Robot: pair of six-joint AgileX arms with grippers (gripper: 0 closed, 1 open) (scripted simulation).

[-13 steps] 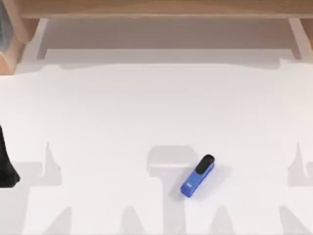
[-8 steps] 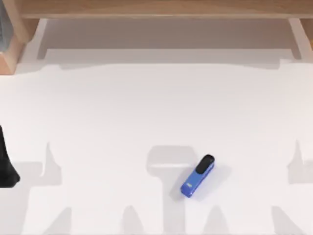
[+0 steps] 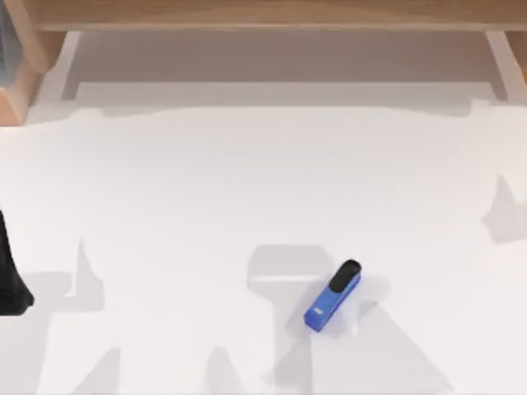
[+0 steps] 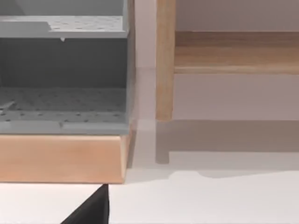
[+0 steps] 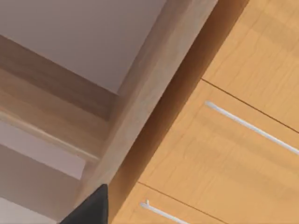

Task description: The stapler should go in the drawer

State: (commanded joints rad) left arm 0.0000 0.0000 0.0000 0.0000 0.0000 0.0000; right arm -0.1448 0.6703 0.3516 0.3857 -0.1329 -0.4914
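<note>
Change: the stapler (image 3: 333, 296) had not moved since the earlier top views; the shadows on the table's (image 3: 206, 189) right side had shifted, which suggested the right arm was on the move.
Stapler: it lay flat on the white table, right of centre and near the front edge, angled with its black cap pointing far and right.
Left arm: a dark part of it (image 3: 10, 276) sat at the table's left edge, well apart from the stapler; whether its fingers were open could not be told.
Right arm: its wrist camera faced wooden drawer fronts (image 5: 243, 140) with thin metal handles (image 5: 250, 127); its grip could not be told, and the stapler was nowhere close in that view.
Drawers: they looked closed.
Risk: with the stapler lying at an angle, fingers that came down unaligned with its narrow sides could push it away instead of gripping it.
</note>
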